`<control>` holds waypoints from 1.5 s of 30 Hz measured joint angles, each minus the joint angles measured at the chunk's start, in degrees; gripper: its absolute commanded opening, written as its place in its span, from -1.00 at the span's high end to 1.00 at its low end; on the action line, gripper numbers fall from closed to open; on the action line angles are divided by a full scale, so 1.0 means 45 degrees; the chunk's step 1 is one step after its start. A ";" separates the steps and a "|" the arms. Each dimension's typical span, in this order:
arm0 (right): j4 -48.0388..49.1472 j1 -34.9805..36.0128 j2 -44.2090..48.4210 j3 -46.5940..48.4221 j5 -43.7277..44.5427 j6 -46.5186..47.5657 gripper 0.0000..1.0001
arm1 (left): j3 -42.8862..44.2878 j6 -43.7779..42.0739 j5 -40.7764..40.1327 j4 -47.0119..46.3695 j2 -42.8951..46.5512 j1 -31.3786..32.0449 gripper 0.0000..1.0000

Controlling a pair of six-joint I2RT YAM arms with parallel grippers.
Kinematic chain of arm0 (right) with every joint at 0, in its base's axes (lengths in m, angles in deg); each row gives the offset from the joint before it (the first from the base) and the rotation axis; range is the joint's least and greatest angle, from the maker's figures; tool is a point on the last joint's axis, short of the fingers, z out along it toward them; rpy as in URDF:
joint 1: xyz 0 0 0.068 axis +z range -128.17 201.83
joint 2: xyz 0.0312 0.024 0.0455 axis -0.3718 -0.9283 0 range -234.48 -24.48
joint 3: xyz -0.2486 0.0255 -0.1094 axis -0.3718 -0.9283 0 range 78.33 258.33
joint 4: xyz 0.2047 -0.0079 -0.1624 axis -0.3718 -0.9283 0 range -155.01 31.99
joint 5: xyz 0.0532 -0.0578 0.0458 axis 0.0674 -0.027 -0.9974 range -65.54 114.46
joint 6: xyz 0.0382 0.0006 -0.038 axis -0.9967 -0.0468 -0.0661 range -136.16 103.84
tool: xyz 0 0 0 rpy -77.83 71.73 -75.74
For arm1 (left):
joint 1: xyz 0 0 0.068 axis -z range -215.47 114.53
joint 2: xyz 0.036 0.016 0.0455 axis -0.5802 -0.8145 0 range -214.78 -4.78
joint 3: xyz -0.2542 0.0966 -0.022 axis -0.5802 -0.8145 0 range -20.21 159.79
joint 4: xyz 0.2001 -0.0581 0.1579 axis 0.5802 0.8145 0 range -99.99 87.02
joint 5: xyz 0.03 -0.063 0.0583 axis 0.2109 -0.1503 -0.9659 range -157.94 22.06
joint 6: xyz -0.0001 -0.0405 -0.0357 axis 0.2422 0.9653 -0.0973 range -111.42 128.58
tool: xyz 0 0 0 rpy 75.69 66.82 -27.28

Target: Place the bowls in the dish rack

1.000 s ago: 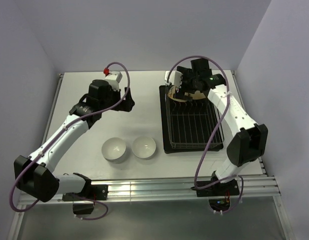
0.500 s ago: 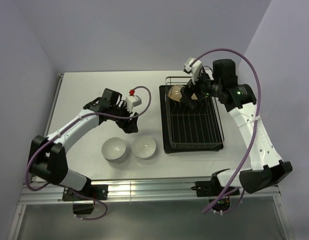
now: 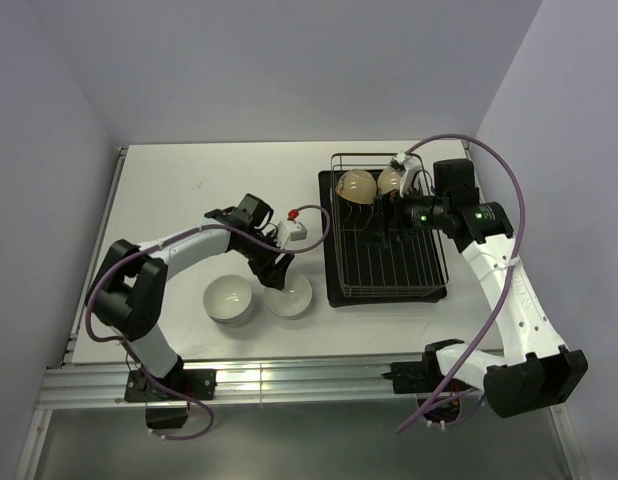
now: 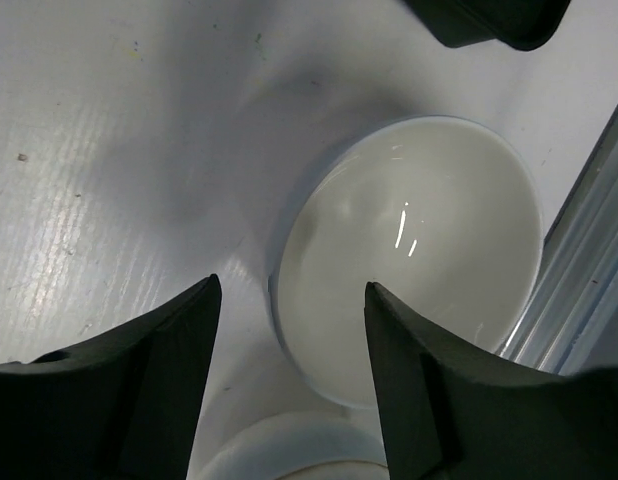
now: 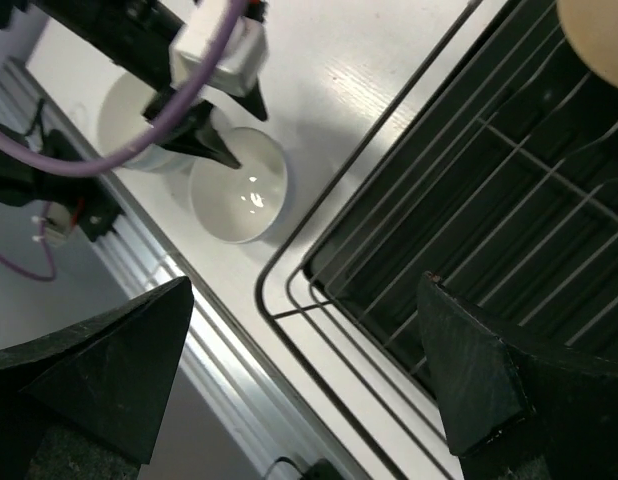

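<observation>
Since it has to go in on edge, the left gripper [image 4: 291, 290] has its jaws spread across the rim of one white bowl [image 4: 409, 250] near the front edge of the worktop [image 3: 189, 180], not pinching yet. Two tan bowls [image 3: 356, 186] stand at the far end of the dish rack [image 3: 389, 270]; right gripper [image 3: 382, 225] jaws wide open.

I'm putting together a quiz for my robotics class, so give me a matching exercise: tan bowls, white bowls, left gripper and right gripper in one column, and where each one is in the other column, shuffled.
Column one
1. tan bowls
2. white bowls
3. left gripper
4. right gripper

Column two
a. on the table, near its front edge
b. open, over the rack
c. open, astride a white bowl's rim
d. on edge at the rack's far end

Pairs: 1-d, 2-a, 3-c, 4-b
</observation>
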 measured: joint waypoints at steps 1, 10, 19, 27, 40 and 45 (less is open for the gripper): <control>0.0053 -0.0005 0.0078 -0.0141 -0.0063 -0.0199 -0.99 | 0.0005 -0.0029 -0.0136 -0.0005 -0.0117 0.0087 -0.22; 0.0801 -0.0432 0.0690 -0.1127 -0.0724 -0.1865 -1.00 | 0.0058 -0.0044 -0.0908 -0.0180 -0.0821 0.0461 0.40; 0.1472 -0.1005 0.0714 -0.1768 -0.1297 -0.2939 -0.98 | 0.0049 0.0457 -0.1127 -0.0597 -0.0831 0.0466 0.99; 0.2375 -0.1030 0.0714 -0.2040 -0.1894 -0.3803 -0.95 | 0.0680 0.1481 -0.0481 -0.0588 -0.0515 0.0427 0.99; 0.3939 -0.1035 0.0865 -0.1763 -0.3070 -0.5761 -0.97 | 0.4114 0.5173 0.1384 -0.1953 0.2283 -0.0350 1.00; 0.4337 -0.1035 0.1171 -0.1248 -0.3172 -0.6300 -1.00 | 0.4046 0.7388 0.0918 -0.4172 0.2293 -0.0262 1.00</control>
